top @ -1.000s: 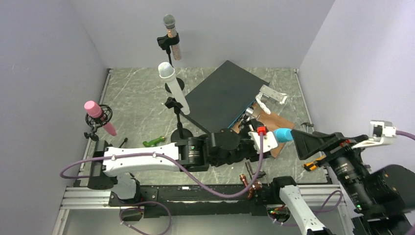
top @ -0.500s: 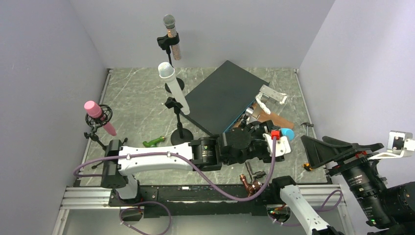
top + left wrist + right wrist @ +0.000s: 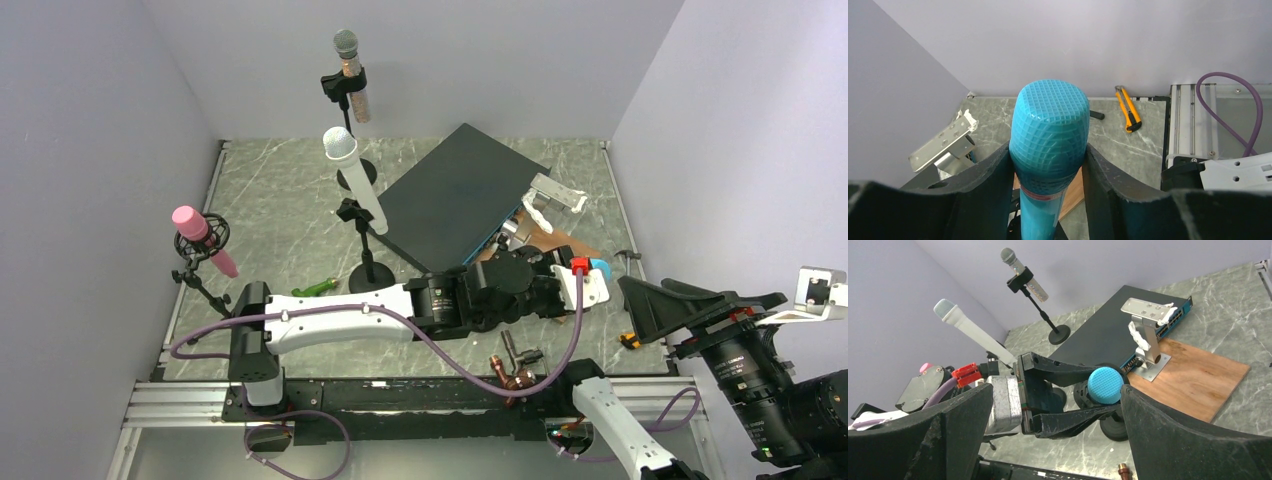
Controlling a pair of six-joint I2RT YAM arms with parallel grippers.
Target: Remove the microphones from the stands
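The left gripper [image 3: 1048, 152] is pinching the blue microphone [image 3: 1050, 125] by its head, between both fingers. Its stand [image 3: 1113, 428] is sitting just below, mostly hidden. The grasp looks made; next probably comes lifting it straight out. Facing it, the right gripper [image 3: 1058, 437] is hanging spread.

— What place is this?
— A robot lab: bare walls [image 3: 500, 60] box a marbled tabletop [image 3: 280, 205]; microphone stands [image 3: 370, 274] left of the network switch [image 3: 455, 195], aluminium rail [image 3: 180, 405] on its near side.
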